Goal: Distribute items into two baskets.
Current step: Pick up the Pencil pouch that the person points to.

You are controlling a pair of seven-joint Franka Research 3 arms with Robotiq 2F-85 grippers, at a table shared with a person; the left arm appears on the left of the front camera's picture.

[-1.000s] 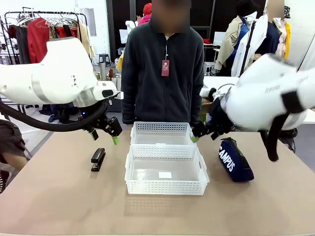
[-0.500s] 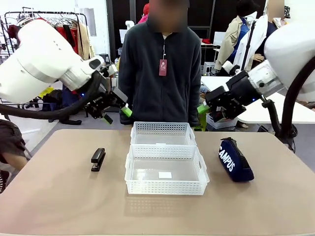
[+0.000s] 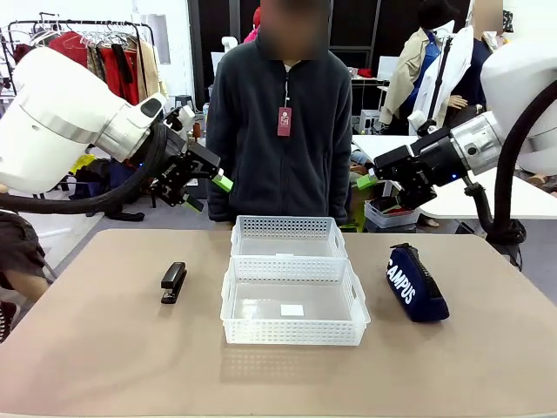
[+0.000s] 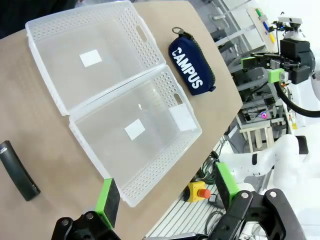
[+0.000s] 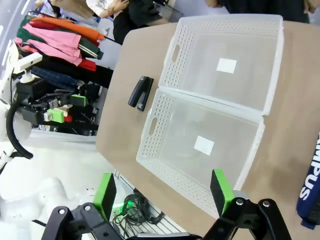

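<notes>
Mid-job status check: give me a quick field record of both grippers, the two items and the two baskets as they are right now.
left gripper: open, in the air at the left, holding nothing
right gripper: open, in the air at the right, holding nothing
stapler: black, lying on the table left of the near basket, apart from it
CAMPUS pouch: navy, on the table right of the baskets
near basket: empty, white sticker on its bottom
far basket: empty, long side against the near basket
person: standing behind the far basket
</notes>
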